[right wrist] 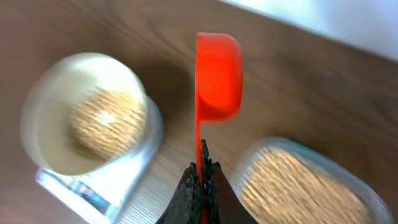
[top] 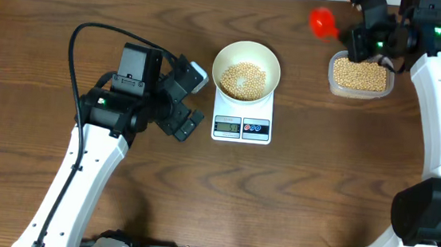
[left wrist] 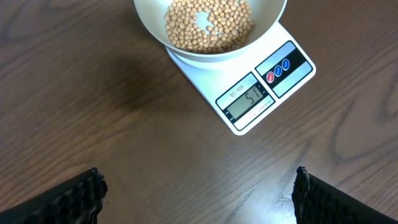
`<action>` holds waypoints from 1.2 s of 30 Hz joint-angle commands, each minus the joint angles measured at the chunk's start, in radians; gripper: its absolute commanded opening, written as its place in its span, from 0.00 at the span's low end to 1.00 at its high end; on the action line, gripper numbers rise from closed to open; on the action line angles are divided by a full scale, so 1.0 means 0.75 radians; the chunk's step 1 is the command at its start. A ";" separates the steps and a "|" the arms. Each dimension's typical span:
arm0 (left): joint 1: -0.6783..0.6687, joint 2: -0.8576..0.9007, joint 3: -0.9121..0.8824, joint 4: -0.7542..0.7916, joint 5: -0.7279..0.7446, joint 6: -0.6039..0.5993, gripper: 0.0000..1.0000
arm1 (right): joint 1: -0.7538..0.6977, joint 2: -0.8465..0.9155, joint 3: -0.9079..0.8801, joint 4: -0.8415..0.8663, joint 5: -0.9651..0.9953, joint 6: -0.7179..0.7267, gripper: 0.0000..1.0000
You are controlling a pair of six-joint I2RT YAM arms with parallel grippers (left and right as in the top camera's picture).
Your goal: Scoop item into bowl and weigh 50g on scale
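Note:
The white bowl (top: 247, 59) holds tan beans (top: 243, 80) and stands on the white scale (top: 242, 126). In the left wrist view the scale (left wrist: 283, 87) has a display reading 51 (left wrist: 247, 104), and the bowl (left wrist: 155, 25) with beans (left wrist: 208, 25) sits on it. My right gripper (top: 355, 33) is shut on the handle of a red scoop (top: 322, 21), held above the table left of the clear tub. The right wrist view shows the scoop (right wrist: 217, 74) in the shut jaws (right wrist: 202, 171), blurred. My left gripper (top: 193, 97) is open and empty, left of the scale.
A clear plastic tub (top: 360, 75) full of beans stands at the back right, also in the right wrist view (right wrist: 298, 183). A black cable (top: 84, 36) loops behind the left arm. Bare wooden table (top: 294, 202) lies in front of the scale.

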 commanded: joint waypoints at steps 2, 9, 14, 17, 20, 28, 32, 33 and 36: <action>0.004 0.008 0.004 0.000 -0.005 -0.012 0.98 | 0.095 -0.017 -0.001 0.033 -0.298 0.060 0.01; 0.004 0.008 0.004 0.000 -0.005 -0.012 0.98 | 0.253 -0.016 -0.001 0.016 -0.248 0.043 0.01; 0.004 0.008 0.004 0.000 -0.005 -0.012 0.98 | 0.343 -0.011 -0.001 -0.022 -0.104 0.007 0.01; 0.004 0.008 0.004 0.000 -0.005 -0.012 0.98 | 0.394 0.001 -0.001 -0.052 0.015 -0.009 0.01; 0.004 0.008 0.004 0.000 -0.005 -0.012 0.98 | 0.435 0.020 -0.001 -0.074 0.095 -0.032 0.01; 0.004 0.008 0.004 0.000 -0.005 -0.012 0.98 | 0.467 0.092 -0.002 -0.084 0.130 -0.038 0.01; 0.004 0.008 0.004 0.000 -0.005 -0.012 0.98 | 0.467 0.144 -0.002 -0.084 0.174 -0.042 0.01; 0.004 0.008 0.004 0.000 -0.005 -0.012 0.98 | 0.467 0.157 -0.002 -0.084 0.173 -0.042 0.01; 0.004 0.008 0.004 0.000 -0.004 -0.012 0.98 | 0.468 0.183 -0.002 -0.083 0.174 -0.042 0.01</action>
